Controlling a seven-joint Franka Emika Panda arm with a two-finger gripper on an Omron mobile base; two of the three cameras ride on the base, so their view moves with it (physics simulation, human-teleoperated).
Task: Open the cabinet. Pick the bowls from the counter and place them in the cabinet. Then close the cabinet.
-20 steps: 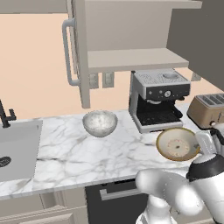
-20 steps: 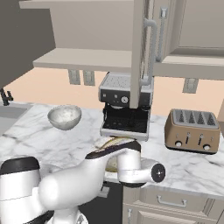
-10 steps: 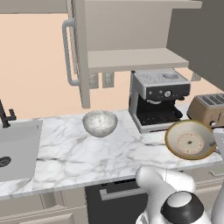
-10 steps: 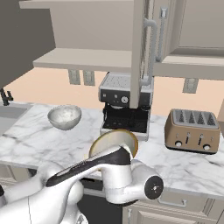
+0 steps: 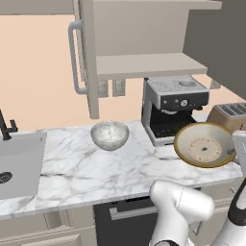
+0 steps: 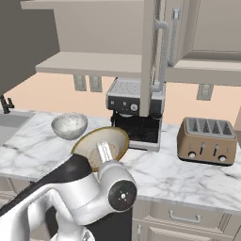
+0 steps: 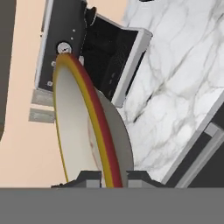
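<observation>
The cabinet (image 5: 144,65) (image 6: 94,63) stands open, its left door (image 5: 89,57) swung out with the silver bar handle facing me and the inner shelf bare. My gripper (image 5: 231,153) (image 6: 102,151) (image 7: 111,177) is shut on the rim of the tan bowl (image 5: 205,145) (image 6: 101,143) (image 7: 83,127). That bowl hangs tilted on edge above the counter (image 5: 86,168) (image 6: 179,174), in front of the coffee machine, with its cream inside facing left. The grey-white marbled bowl (image 5: 110,134) (image 6: 69,125) sits upright on the counter below the open cabinet.
A black and steel coffee machine (image 5: 173,105) (image 6: 134,110) stands under the cabinet's right half. A brown toaster (image 5: 233,115) (image 6: 205,140) is to its right. The steel sink (image 5: 19,163) with a dark faucet (image 5: 6,127) lies at the counter's left end.
The tan bowl has risen off the counter in my gripper and tipped further onto its edge. The arm has swung up with it. The marbled bowl has stayed put.
</observation>
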